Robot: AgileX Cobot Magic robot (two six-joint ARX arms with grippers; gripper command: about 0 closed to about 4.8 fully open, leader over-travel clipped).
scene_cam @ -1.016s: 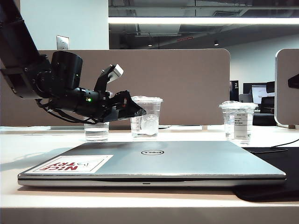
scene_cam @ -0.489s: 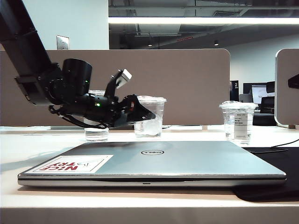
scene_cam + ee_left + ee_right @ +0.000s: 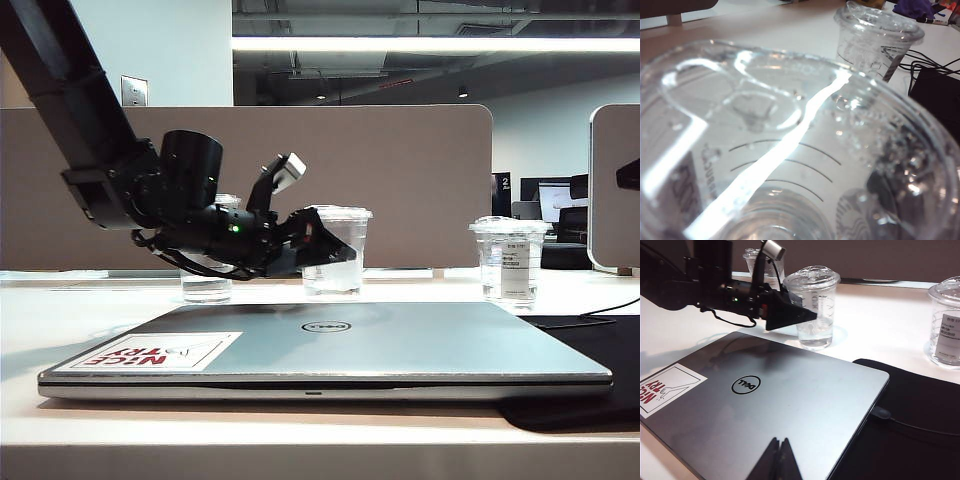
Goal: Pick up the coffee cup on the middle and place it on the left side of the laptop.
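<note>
The coffee cup (image 3: 337, 250) is standing upright just behind the far edge of the closed laptop (image 3: 330, 345), near the middle of that edge, and its long axis is running vertically. The left gripper (image 3: 325, 252) is being held level around the cup's mid-body, reaching in from the laptop's left end, so the cup is lying straight ahead of it, between the fingers. In the left wrist view the flat clear lid (image 3: 760, 100) is filling nearly the whole picture, which suggests the cup is already well inside the jaws. The jaws are spread wide; whether the pads are touching the wall cannot be told, since the dark fingers are hiding the near side of the cup. The cup's base is seen resting on the desk.

The right gripper (image 3: 781, 460) is hanging over the laptop's near edge with its fingertips pressed together and nothing between them; it is well apart from the cup, so the left arm is plainly the nearer one.

A little clear liquid is seen in the bottom of the coffee cup. A ringed cup (image 3: 207, 278) is standing beyond the laptop's left rear corner, and a labelled cup (image 3: 510, 260) beyond its right rear corner; the ringed one holds clear liquid, but the contents of the labelled one cannot be made out.
</note>
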